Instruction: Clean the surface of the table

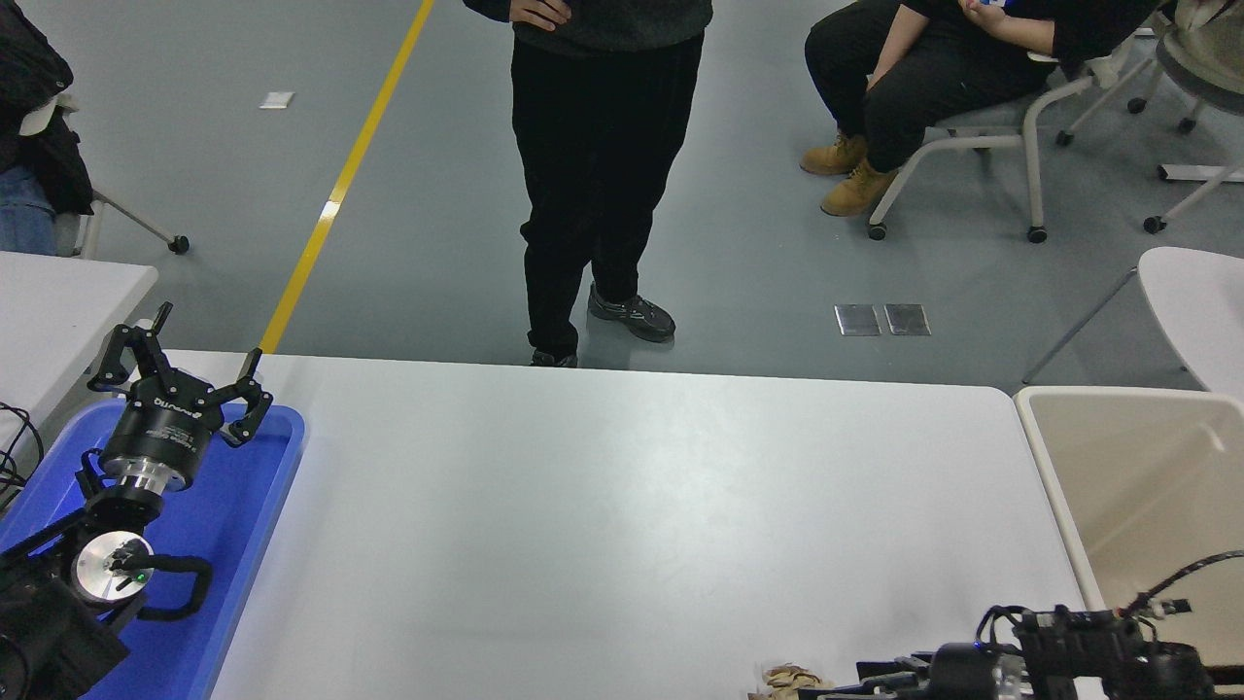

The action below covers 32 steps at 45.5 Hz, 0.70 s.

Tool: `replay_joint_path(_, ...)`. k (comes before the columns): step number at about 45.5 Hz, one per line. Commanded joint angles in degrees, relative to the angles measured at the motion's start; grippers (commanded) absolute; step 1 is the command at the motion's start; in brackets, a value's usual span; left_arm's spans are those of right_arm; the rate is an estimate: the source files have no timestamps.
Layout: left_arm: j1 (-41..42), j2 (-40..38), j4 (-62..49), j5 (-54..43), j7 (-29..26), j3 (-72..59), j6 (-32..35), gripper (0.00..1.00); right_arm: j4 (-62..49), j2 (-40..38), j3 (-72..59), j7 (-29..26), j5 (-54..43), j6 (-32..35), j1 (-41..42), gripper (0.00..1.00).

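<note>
The white table surface (pixel 622 506) fills the middle of the head view. A small crumpled brown paper wad (pixel 789 678) lies on it at the very bottom edge of the picture. My right gripper (pixel 831 688) is low at the bottom right, pointing left, right beside the wad and mostly cut off by the picture's edge. My left gripper (pixel 180 365) is parked open at the lower left, above a blue tray (pixel 243 525).
A beige bin (pixel 1137 486) stands against the table's right end. A smaller white table (pixel 58 301) is at the left. A person (pixel 603 194) stands at the far side, and another sits on a chair (pixel 972 117) further back right.
</note>
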Motion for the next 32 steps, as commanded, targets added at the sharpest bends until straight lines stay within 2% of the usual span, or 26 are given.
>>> replay_joint_path(1,0.0,0.0,0.0,0.0,0.0,0.0,0.0,1.0,-4.6,5.3,-0.3,0.0,0.0,-0.8,-0.2,1.0)
replay_joint_path(21,0.0,0.0,0.0,0.0,0.0,0.0,0.0,1.0,-7.2,7.2,-0.9,0.1,-0.9,-0.9,-1.2,1.0)
replay_joint_path(32,0.0,0.0,0.0,0.1,0.0,0.0,0.0,1.0,-7.4,7.0,-3.3,1.5,-5.4,-3.4,-1.3,1.0)
